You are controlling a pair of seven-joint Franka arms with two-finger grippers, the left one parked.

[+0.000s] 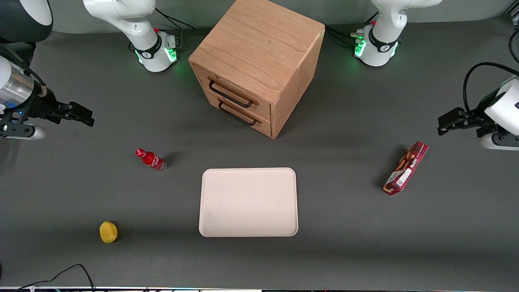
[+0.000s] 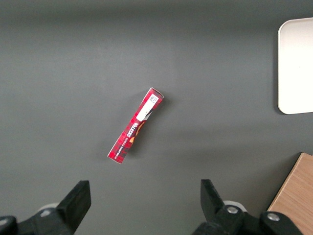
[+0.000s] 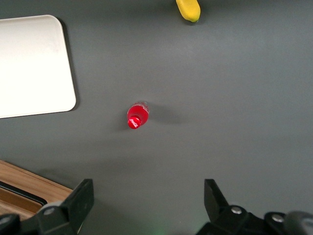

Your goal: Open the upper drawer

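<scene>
Dark grey tabletop spreads beneath the working arm's claw, which hangs above the surface at its own end of the table, fingers spread wide with nothing between them. Nearer the front camera than the claw, a yellow fruit-like object sits alone. Closer to the claw, and almost directly beneath its wrist camera, stands a small red bottle with a red cap and white lettering too small to read. A pale, rounded tray lies flat toward the parked arm's end from the bottle, well clear of the claw. Farther from the front camera than the tray stands the wooden cabinet, turned at an angle, its upper drawer shut flush above the lower drawer; each carries a thin black bar handle, and the upper handle is untouched, the claw well apart from it with open tabletop between them. Toward the parked arm's end lies a red tartan snack box, its printed label too small to make out.
</scene>
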